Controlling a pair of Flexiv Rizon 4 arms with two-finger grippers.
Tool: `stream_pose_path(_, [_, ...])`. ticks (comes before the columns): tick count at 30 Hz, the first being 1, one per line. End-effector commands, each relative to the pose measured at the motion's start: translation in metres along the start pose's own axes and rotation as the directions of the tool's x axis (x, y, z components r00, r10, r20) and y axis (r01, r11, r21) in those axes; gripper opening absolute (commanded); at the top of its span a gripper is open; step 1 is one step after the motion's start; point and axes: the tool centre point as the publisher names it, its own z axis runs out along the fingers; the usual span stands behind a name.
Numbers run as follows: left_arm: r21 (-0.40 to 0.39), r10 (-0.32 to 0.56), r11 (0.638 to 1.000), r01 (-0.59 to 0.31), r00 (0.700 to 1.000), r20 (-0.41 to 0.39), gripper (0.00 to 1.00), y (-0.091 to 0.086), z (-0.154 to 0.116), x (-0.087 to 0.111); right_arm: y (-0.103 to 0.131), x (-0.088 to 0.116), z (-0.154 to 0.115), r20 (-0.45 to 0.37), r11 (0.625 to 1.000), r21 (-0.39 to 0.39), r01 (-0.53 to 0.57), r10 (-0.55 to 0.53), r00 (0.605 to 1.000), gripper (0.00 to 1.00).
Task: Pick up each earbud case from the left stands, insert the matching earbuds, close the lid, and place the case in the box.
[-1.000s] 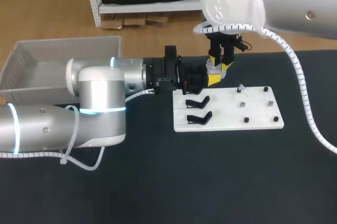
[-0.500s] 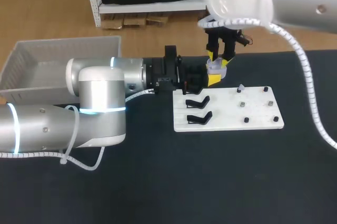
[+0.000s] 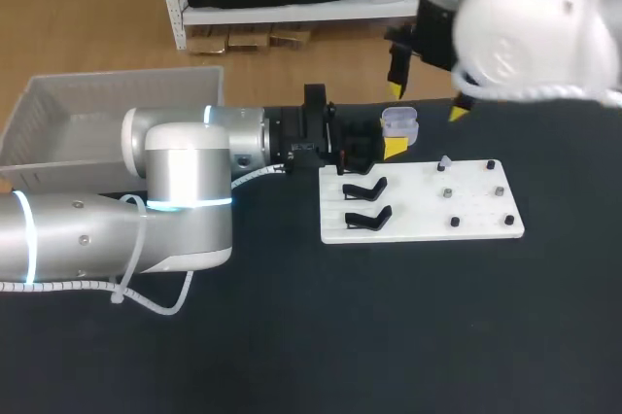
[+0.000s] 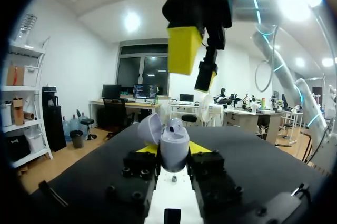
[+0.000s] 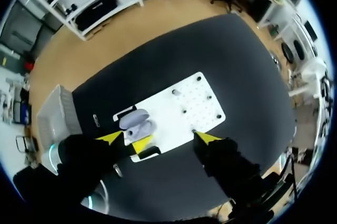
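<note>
Black table, white board, box at my left
My left gripper pinches the case, lid open, near the board's edge; my right gripper hangs above it, fingers spread

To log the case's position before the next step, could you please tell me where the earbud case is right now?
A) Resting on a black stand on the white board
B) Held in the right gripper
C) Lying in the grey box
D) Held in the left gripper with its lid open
D: the earbud case is clamped between the yellow tips of the left gripper with its lid open, while the right gripper is apart from it, open and empty.
</note>
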Motion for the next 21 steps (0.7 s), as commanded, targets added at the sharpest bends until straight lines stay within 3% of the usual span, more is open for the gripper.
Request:
stream_pose_path(1, [-0.001, 0.002, 1.0, -0.002, 1.0, 0.003, 0.0, 0.0, 0.0, 0.001, -0.027, 0.007, -0.008, 0.004, 0.985, -0.15, 0.086, -0.087, 0.996, 1.0])
stream_pose_path(18, [-0.001, 0.002, 1.0, -0.002, 1.0, 0.003, 0.0, 0.0, 0.0, 0.001, -0.029, 0.008, -0.009, 0.027, 0.988, -0.13, 0.084, -0.081, 0.996, 1.0])
stream_pose_path(21, [-0.001, 0.002, 1.0, -0.002, 1.0, 0.003, 0.0, 0.0, 0.0, 0.001, -0.039, 0.002, -0.005, 0.037, 0.969, -0.208, 0.133, -0.128, 0.991, 1.0])
